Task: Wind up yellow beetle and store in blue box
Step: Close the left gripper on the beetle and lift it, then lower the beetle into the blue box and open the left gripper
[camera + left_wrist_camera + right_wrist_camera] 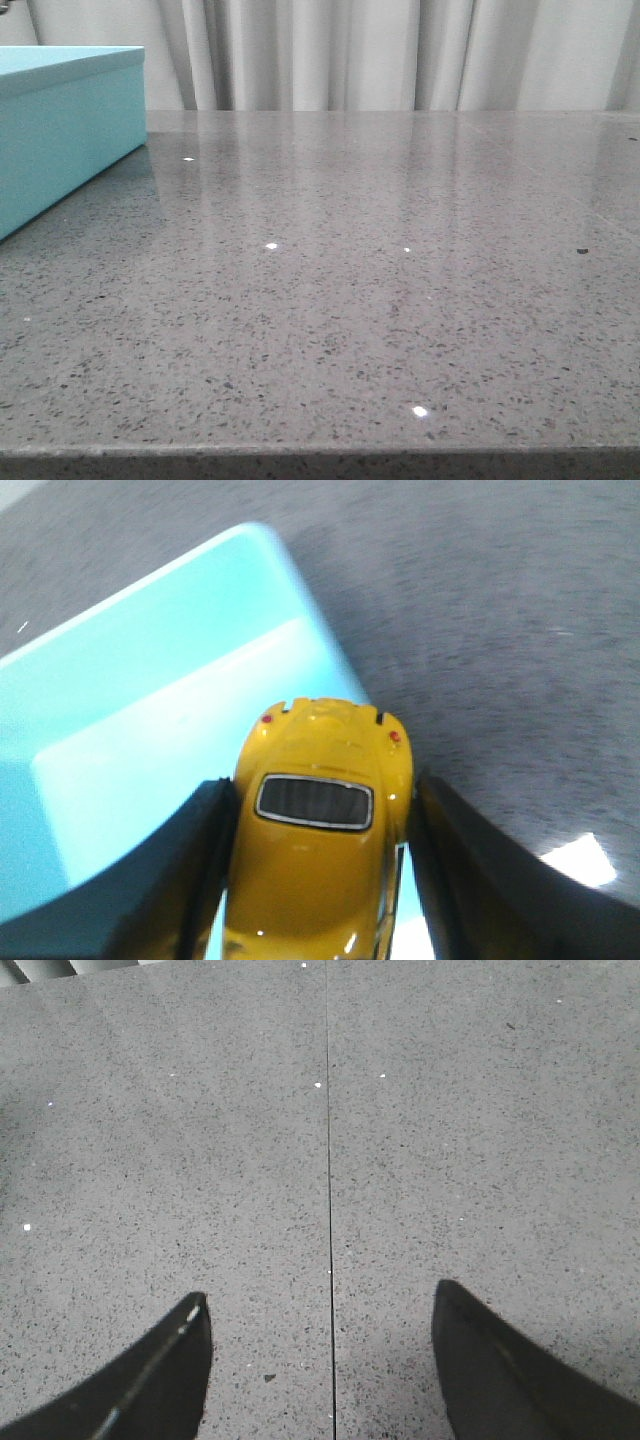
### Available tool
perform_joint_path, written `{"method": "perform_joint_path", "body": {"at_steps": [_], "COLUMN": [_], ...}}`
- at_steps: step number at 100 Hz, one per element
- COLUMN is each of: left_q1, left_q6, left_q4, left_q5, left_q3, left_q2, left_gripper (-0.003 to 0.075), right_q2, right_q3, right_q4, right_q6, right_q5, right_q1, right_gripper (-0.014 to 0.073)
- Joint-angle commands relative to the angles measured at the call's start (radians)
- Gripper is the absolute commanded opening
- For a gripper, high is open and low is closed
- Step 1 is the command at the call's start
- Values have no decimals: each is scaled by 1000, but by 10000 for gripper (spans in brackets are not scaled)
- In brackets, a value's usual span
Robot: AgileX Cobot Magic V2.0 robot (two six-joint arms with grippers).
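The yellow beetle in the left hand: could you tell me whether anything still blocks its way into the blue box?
Nothing visible does. The small glossy yellow toy beetle car sits clamped between the left hand's dark fingers, above the open interior of the large light turquoise-blue rectangular box. No lid or other object shows beneath it.

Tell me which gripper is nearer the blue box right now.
Left. The left gripper holds the yellow beetle over the open blue box. The right gripper is open above bare table, no box in its view.

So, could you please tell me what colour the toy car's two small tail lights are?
Red, on the glossy yellow toy car; clearest in the left wrist view.
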Motion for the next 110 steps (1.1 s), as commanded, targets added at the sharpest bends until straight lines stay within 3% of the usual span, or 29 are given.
{"method": "perform_joint_path", "body": {"at_steps": [1, 38, 82, 94, 110], "left_q1": [52, 192, 213, 213, 213], "left_q6": [-52, -73, -73, -73, -73], "left_q4": [10, 7, -4, -4, -4], "left_q5": [1, -26, -234, -240, -254], "left_q3": [-31, 104, 379, 408, 409], "left_q2": [-54, -54, -54, -54, -54], "left_gripper": [165, 165, 171, 219, 358], "right_q2": [-8, -8, -8, -8, -8], "right_q3": [-24, -24, -24, -24, -24], "right_q4": [-17, -17, -17, -17, -17], "right_q6": [-14, -14, -14, -14, -14], "right_q5": [-63, -63, -63, -63, -62], "right_q1": [1, 1, 1, 1, 1], "right_gripper": [476, 476, 476, 476, 476]}}
